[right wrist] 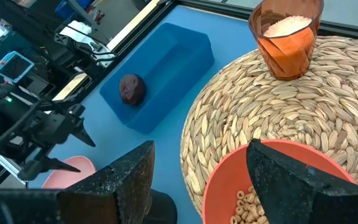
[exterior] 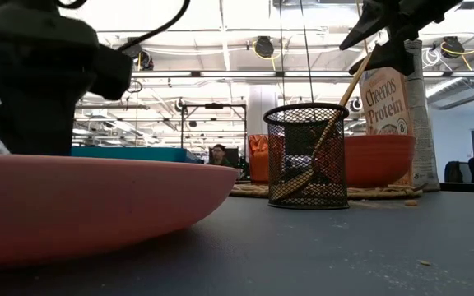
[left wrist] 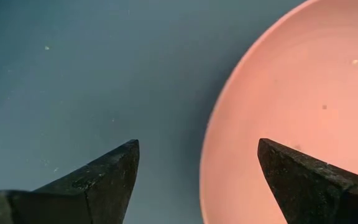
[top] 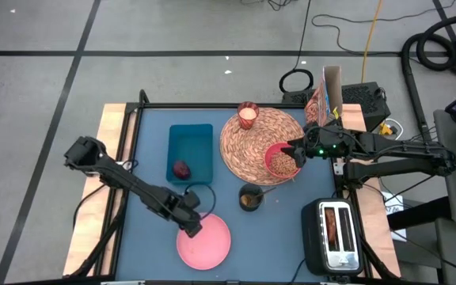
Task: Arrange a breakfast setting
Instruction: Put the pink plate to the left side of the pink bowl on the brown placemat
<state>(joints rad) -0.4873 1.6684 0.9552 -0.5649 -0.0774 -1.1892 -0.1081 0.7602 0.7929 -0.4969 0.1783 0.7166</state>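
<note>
The pink plate (top: 208, 244) lies on the blue table near its front edge. My left gripper (top: 191, 225) is open at the plate's left rim (left wrist: 213, 124), one finger over the table and one over the plate. The coral-red bowl (top: 282, 162) with cereal rings sits on the right part of the round straw placemat (top: 260, 138). My right gripper (top: 294, 150) is open over the bowl's rim (right wrist: 229, 165). The candle glass (right wrist: 286, 37) stands on the placemat's far edge. The dark-red fruit (right wrist: 131, 88) lies in a blue tray (top: 190, 149). The orange cereal box (top: 327, 93) stands at the far right.
A black mesh cup (top: 251, 197) holding a wooden spoon stands between plate and placemat. A toaster (top: 335, 233) stands at the front right. Cables and a vacuum hose lie on the floor beyond the table. People show in the room behind, in the low view.
</note>
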